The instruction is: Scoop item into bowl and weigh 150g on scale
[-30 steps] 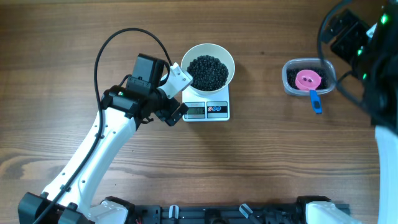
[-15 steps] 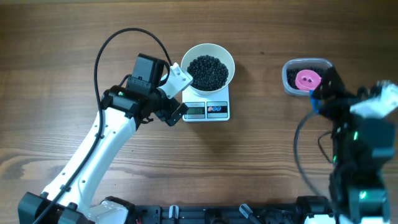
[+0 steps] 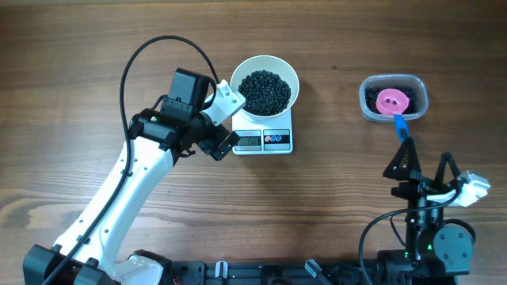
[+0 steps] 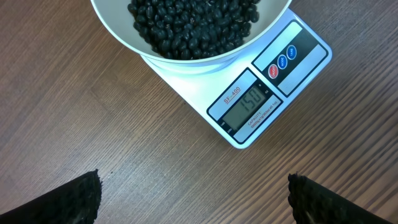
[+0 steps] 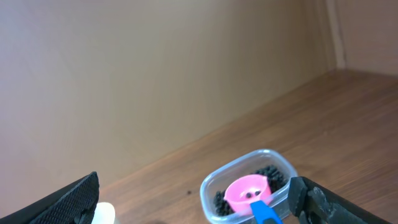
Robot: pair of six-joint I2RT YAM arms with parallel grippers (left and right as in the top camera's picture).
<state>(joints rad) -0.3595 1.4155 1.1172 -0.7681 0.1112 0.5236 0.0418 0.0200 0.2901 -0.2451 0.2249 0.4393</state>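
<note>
The white bowl (image 3: 283, 70) stands on the scale (image 3: 279, 140), heaped with the item, small black beans (image 3: 265, 91). In the left wrist view the bowl (image 4: 186, 61) and its beans (image 4: 186, 25) fill the top, and the scale's display (image 4: 249, 104) reads 150. My left gripper (image 3: 230, 120) hovers just left of the scale, open and empty, its jaws wide apart over bare wood (image 4: 194, 199). Down near the front right edge my right gripper (image 3: 424, 166) is open and empty, pointing toward the far tub (image 5: 196, 199).
A clear plastic tub (image 3: 420, 81) at the back right holds more beans and a pink scoop (image 3: 393, 100) with a blue handle (image 3: 401, 127). From the right wrist the tub (image 5: 208, 186) and scoop (image 5: 247, 190) appear ahead, with a beige wall behind.
The right arm swept from the back right corner, past the tub, down to the front right edge. The left arm, bowl and scale stayed still.
</note>
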